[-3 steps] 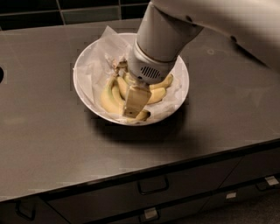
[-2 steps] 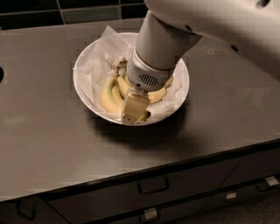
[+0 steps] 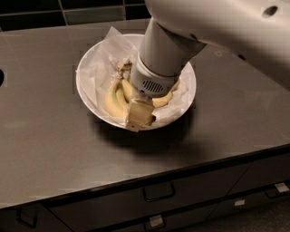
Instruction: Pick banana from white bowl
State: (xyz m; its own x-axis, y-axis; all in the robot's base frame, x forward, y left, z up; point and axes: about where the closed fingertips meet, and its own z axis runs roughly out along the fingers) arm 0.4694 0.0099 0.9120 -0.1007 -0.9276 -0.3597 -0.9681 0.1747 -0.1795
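The white bowl (image 3: 86,63) sits on the dark counter, lined with crumpled white paper (image 3: 102,59). Yellow bananas lie in it. A long curved pale-yellow banana (image 3: 110,100) lies along the front left, a shorter one (image 3: 121,94) beside it, and another (image 3: 164,100) shows to the right under the arm. My gripper (image 3: 138,114) points down into the front of the bowl, right beside the long banana and just above the pile. The wrist hides the middle of the bowl.
The dark grey counter (image 3: 50,136) runs all around the bowl, with its front edge above drawers with handles (image 3: 158,192). Dark wall tiles (image 3: 68,13) stand behind. My big white arm (image 3: 217,22) spans the upper right.
The gripper has sunk a little lower and nearer the bowl's front rim. The arm above has swung further over the scene. The bananas look unmoved.
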